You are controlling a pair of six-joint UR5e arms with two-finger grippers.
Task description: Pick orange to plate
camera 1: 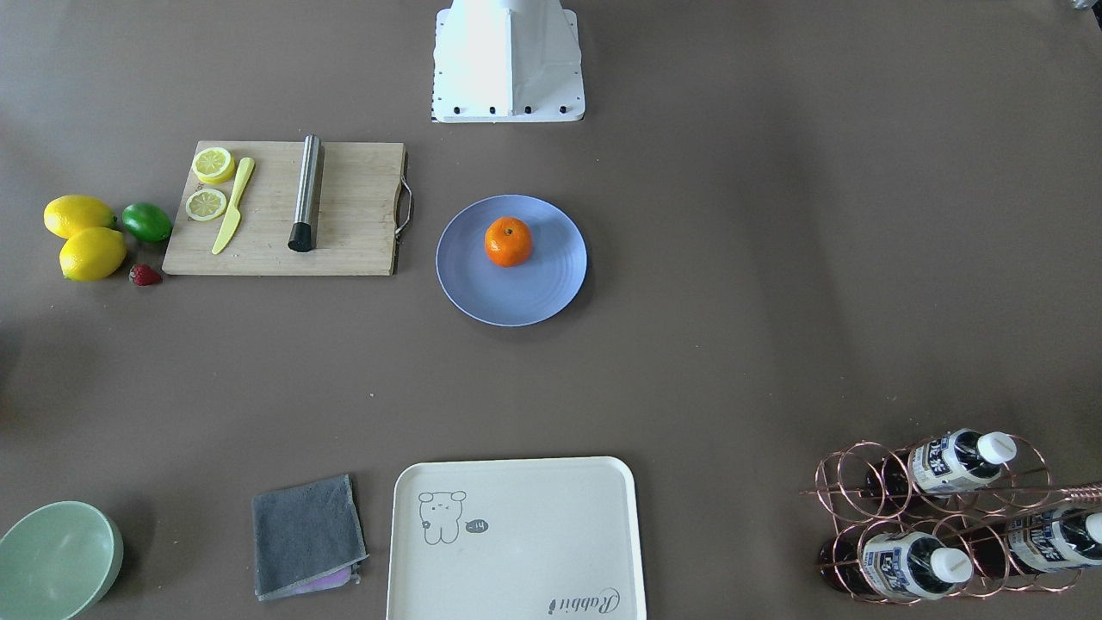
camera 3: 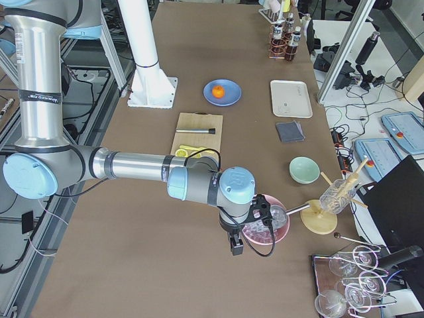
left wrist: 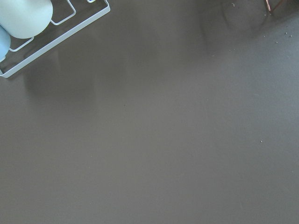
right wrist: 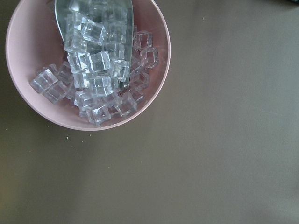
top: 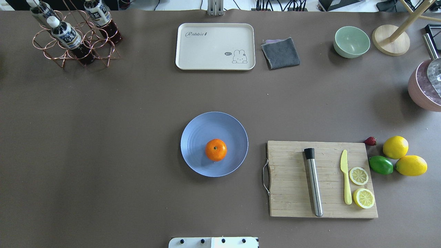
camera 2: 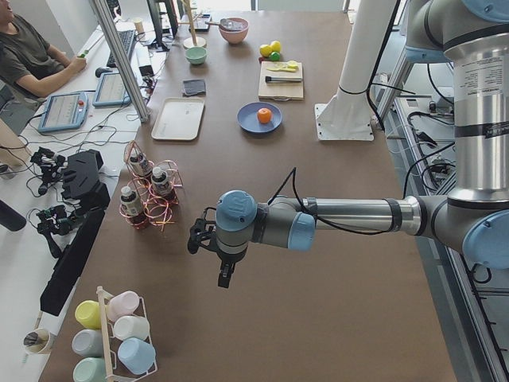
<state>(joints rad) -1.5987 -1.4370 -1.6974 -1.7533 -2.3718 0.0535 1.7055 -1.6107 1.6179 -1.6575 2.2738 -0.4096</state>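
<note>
The orange sits stem dimple up on the pale blue plate, slightly off its middle, toward the robot's base. Nothing touches the fruit. Both arms are far from it, stretched toward opposite ends of the table. The left gripper shows only in the exterior left view, hanging over bare table near a bottle rack; I cannot tell whether it is open or shut. The right gripper shows only in the exterior right view, beside a pink bowl of ice; its state is likewise unclear.
A wooden cutting board holds a steel muddler, a yellow knife and lemon slices. Beside it lie two lemons, a lime and a strawberry. A cream tray, grey cloth, green bowl and copper bottle rack line the far edge.
</note>
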